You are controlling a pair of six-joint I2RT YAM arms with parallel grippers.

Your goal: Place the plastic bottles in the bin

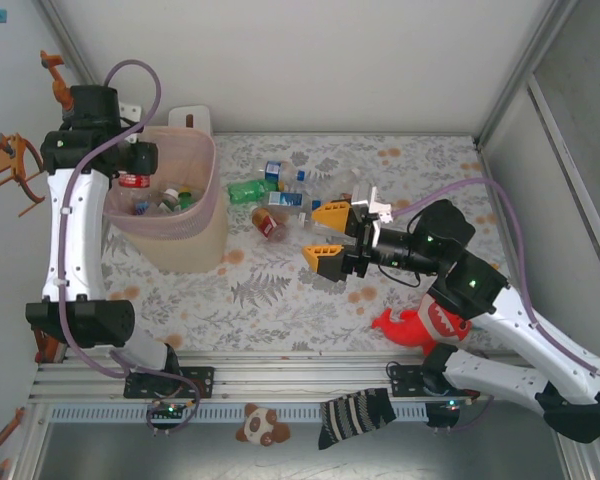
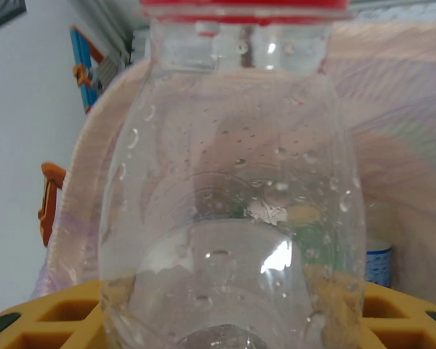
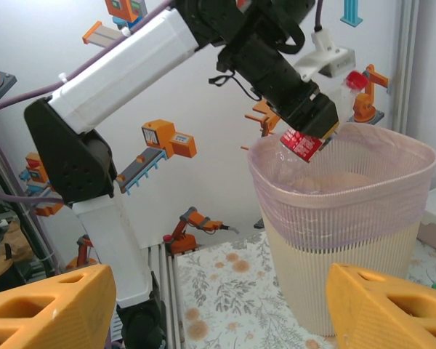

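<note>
My left gripper is shut on a clear plastic bottle with a red cap and red label, held just above the pale-pink bin. The yellow fingers flank its base. In the right wrist view that bottle hangs over the bin's rim. A few bottles lie inside the bin. Several more plastic bottles lie on the floral table right of the bin. My right gripper stands open and empty beside them, its fingers pointing at the bin.
A white box stands behind the bin. A red plush toy lies by the right arm near the front edge. Walls close the table at the back and on both sides. Open tabletop lies in front of the bin.
</note>
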